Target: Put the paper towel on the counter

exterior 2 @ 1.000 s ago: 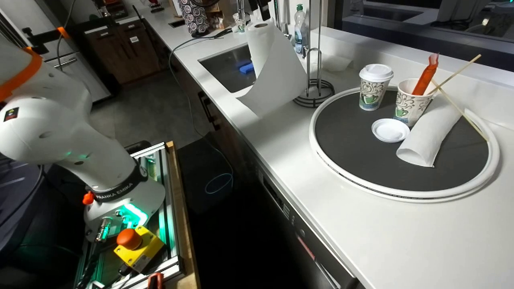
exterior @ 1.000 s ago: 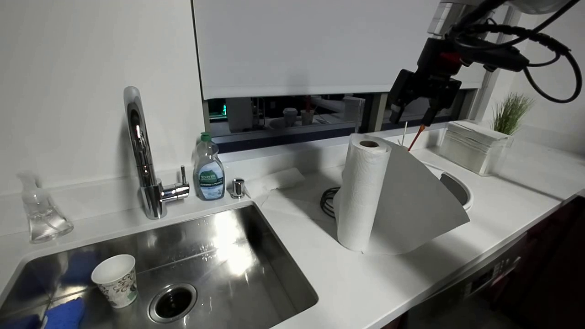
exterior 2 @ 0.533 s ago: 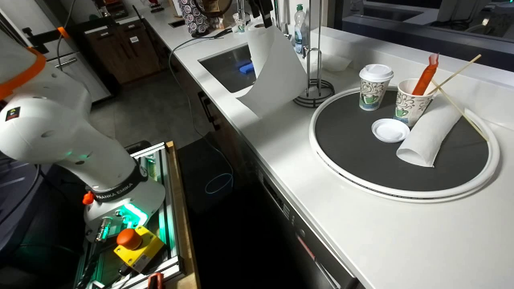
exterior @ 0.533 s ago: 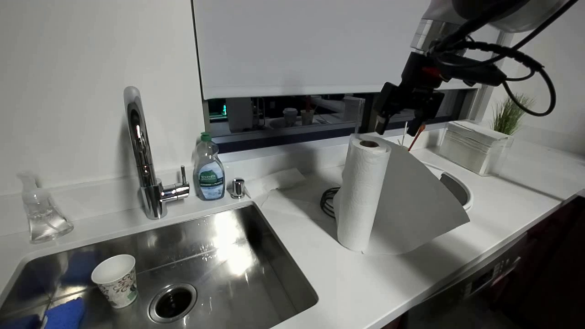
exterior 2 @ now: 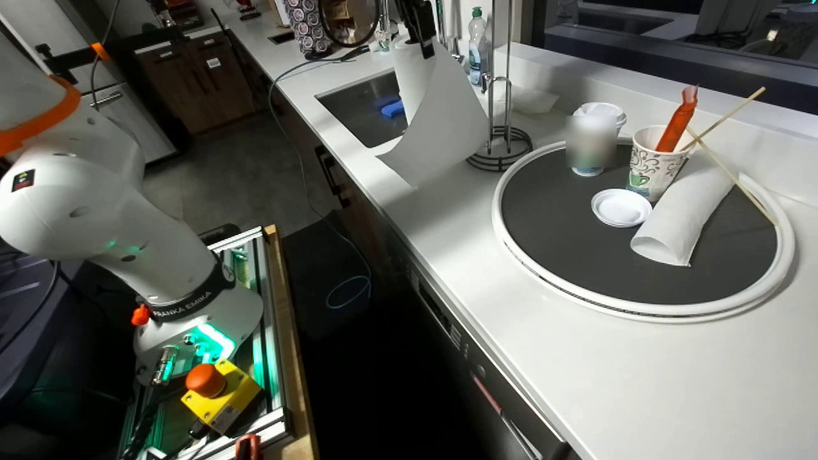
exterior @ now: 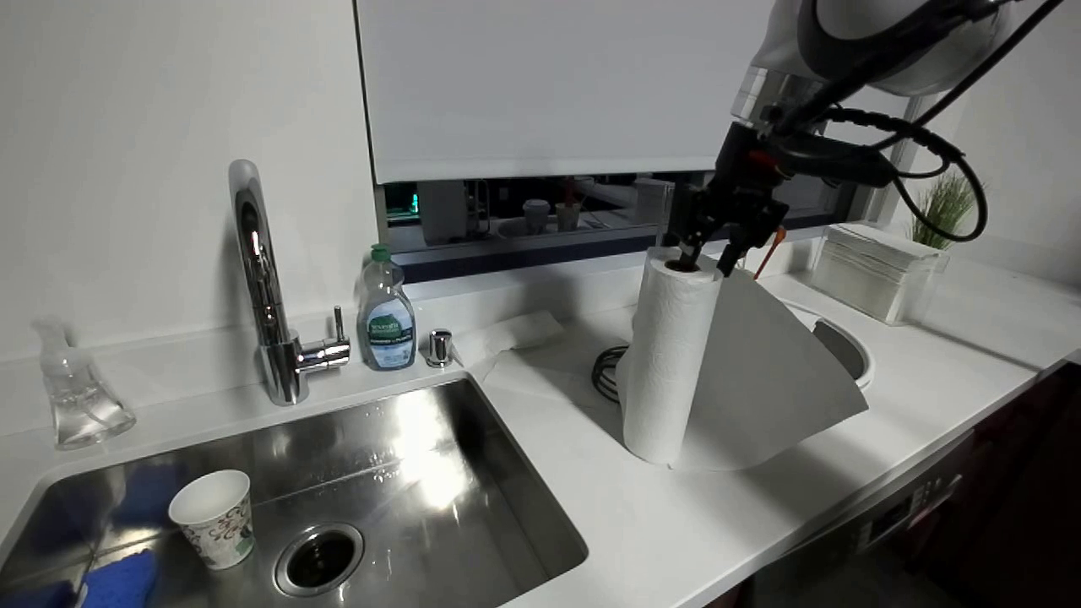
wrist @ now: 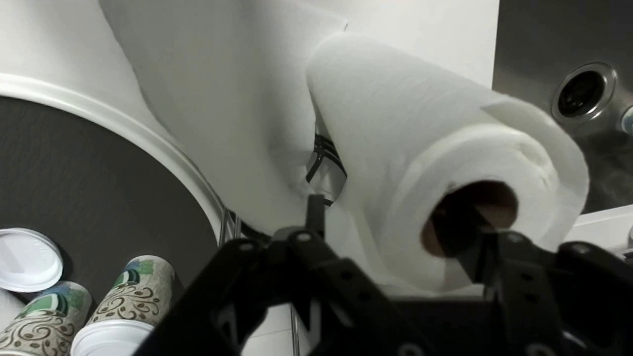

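Paper towel (exterior: 670,371) should be pinched gently and squarely, its wall (wrist: 408,215) being straddled by the gripper (exterior: 708,263), jaws parted

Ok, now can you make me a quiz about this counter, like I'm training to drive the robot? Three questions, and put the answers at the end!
1. What colour is the cap on the soap bottle?
2. True or false: the paper towel roll is lying on its side.
3. The end effector has one finger at the roll's middle hole. Where is its other finger?
a) also at the hole
b) outside the roll
c) on the soap bottle

Key
1: Green.
2: False; it stands upright on the counter.
3: b.
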